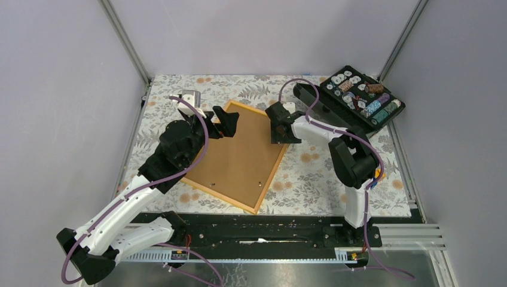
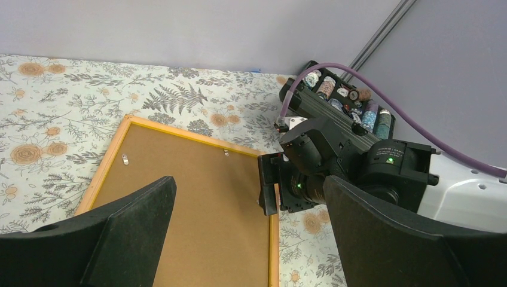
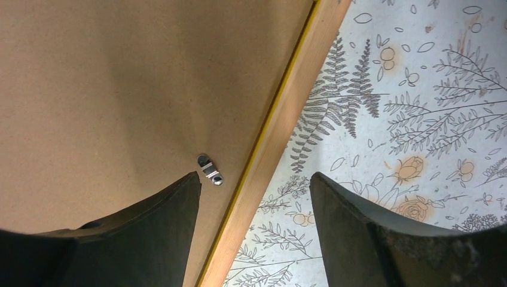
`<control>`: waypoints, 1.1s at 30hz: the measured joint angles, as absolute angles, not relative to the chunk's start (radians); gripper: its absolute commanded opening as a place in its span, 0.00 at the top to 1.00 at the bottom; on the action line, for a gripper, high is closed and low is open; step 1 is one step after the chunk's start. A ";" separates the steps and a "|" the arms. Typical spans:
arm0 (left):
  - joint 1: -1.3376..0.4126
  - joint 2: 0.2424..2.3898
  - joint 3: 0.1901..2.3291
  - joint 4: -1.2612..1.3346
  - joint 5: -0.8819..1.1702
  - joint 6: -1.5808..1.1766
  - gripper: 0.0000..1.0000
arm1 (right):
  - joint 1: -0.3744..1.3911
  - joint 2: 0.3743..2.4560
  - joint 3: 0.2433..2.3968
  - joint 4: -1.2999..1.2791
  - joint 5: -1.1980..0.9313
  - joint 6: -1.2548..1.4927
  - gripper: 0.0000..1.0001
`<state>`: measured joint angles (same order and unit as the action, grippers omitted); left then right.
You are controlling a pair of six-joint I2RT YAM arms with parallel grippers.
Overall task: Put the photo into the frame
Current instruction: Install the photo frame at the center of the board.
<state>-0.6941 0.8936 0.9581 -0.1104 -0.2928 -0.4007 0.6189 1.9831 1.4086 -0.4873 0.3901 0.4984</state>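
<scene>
— Floral cloth (image 1: 317, 179) covers the table, with grey walls behind. Where do your grippers stand?
— My right gripper (image 3: 254, 179), fingers spread, straddles the right rim of the frame (image 3: 282, 119), just beside a small metal clip (image 3: 211, 170). My left gripper (image 1: 226, 121), likewise spread and holding nothing, hangs over the frame's far-left corner.
— And the photo?
— The photo (image 1: 236, 158) lies inside the frame, plain brown reverse up, and looks seated within the rim. I judge the insertion done. Turning the clips over the backing is probably what is left, though I cannot tell how they are set.
— Anything in the way?
— A black case of small round parts (image 1: 362, 95) sits at the far right, well apart from the frame.
</scene>
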 measured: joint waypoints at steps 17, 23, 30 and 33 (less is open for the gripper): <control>-0.692 0.905 0.958 -0.111 -0.287 -0.401 0.01 | 0.613 2.047 1.458 -0.469 0.354 0.495 0.29; -0.691 0.905 0.958 -0.111 -0.286 -0.401 0.02 | 0.612 2.048 1.460 -0.468 0.355 0.505 0.37; -0.689 0.905 0.958 -0.111 -0.284 -0.401 0.02 | 0.602 2.049 1.460 -0.485 0.366 0.520 0.63; -0.688 0.906 0.958 -0.111 -0.284 -0.402 0.01 | 0.597 2.049 1.460 -0.488 0.371 0.523 0.66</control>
<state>-0.6880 0.9058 0.9581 -0.1108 -0.2836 -0.4015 0.5972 2.0487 1.4597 -0.4885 0.3710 0.5228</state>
